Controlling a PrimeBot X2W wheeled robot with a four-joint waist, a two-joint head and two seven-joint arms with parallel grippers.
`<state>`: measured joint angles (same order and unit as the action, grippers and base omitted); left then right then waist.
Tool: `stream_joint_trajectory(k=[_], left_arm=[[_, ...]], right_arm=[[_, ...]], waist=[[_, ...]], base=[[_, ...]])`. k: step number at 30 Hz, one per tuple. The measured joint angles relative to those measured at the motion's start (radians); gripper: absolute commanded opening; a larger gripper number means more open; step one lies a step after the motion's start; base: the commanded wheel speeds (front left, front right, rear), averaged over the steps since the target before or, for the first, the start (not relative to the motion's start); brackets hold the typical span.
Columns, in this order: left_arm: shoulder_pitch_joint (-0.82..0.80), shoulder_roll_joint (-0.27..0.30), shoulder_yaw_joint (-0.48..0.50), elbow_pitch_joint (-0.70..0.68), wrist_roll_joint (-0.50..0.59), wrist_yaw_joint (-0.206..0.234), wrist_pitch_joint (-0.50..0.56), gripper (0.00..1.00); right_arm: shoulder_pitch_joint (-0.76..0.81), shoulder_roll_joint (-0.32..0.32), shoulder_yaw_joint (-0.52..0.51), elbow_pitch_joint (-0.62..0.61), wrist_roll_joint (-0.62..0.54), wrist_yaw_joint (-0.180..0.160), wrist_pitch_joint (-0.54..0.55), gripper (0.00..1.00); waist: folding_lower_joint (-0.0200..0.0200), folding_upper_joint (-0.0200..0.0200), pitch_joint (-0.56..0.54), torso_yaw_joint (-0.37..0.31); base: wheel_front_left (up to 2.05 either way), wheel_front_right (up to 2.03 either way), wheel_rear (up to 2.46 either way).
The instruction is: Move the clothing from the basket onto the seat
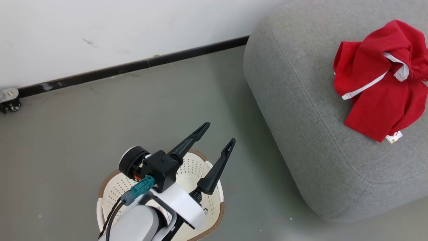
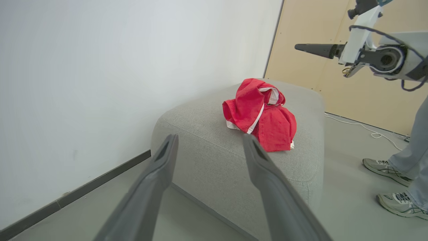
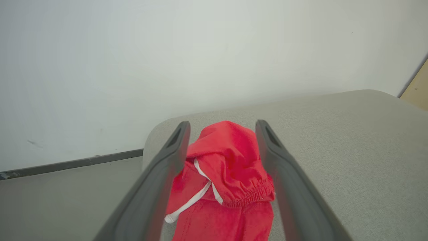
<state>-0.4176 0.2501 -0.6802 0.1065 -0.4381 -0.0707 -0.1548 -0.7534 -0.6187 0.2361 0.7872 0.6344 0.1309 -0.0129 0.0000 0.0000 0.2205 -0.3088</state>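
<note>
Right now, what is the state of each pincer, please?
Left pincer: open, holding nothing.
Right pincer: open, holding nothing.

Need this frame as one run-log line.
left gripper: open, empty, above basket | right gripper: open, empty | clothing: bunched on seat | basket: no clothing visible

Grey floor (image 1: 100, 117), basket (image 1: 115, 191) and seat (image 1: 301, 100) standing on it — crumpled red clothing (image 1: 378, 83) atop the seat

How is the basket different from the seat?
The basket is cream-white with little holes and a brown rim; the seat is grey fabric. The basket is far smaller than the seat. The seat has red clothing on it; the basket's visible part has none. Both stand on the floor.
</note>
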Motion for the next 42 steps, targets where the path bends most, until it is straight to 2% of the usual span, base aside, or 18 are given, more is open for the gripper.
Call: stream_joint_trajectory(k=[23, 28, 33, 42], left_arm=[[0.08, 0.0, 0.097, 0.036, -0.045, 0.09, -0.046, 1.0], [0.097, 0.005, 0.155, 0.037, -0.062, 0.133, -0.058, 1.0], [0.119, 0.03, 0.207, 0.043, -0.066, 0.168, -0.058, 1.0], [0.168, 0.034, 0.241, 0.054, -0.098, 0.195, -0.067, 1.0]], right_arm=[[0.121, 0.0, 0.088, -0.156, -0.027, 0.0, -0.137, 1.0], [0.158, 0.002, 0.094, -0.193, -0.028, 0.0, -0.175, 1.0], [0.197, 0.01, 0.094, -0.225, -0.027, 0.0, -0.2, 1.0], [0.293, 0.045, 0.081, -0.299, -0.046, 0.0, -0.23, 1.0]], waist=[[0.0, 0.0, -0.136, 0.107], [0.0, 0.0, -0.154, 0.136], [0.0, 0.0, -0.169, 0.166], [0.0, 0.0, -0.189, 0.218]], base=[[0.0, 0.0, 0.0], [0.0, 0.0, 0.0], [0.0, 0.0, 0.0], [0.0, 0.0, 0.0]])
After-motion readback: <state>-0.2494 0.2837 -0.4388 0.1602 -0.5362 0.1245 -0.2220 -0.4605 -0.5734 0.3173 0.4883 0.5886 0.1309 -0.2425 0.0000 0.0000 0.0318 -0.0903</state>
